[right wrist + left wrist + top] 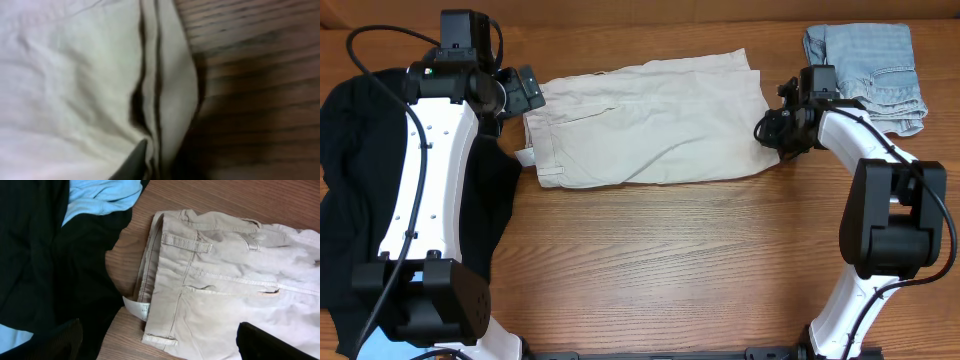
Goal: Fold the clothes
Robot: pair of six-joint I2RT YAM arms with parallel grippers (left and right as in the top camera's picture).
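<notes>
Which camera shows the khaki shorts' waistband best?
Left wrist: the waistband is close up, with belt loop and white label clear. Overhead shows it small beside the left gripper. Right wrist sees only the far hem.

You've got a wood-grain table (670, 270) here: khaki shorts (650, 120) folded in half across the far middle, a black garment (350, 180) heaped along the left side, and pale denim shorts (875, 55) folded in the far right corner.

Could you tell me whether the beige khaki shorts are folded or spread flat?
Folded in half: the beige khaki shorts lie with one leg on the other, and the right wrist view shows their stacked hem edges.
</notes>
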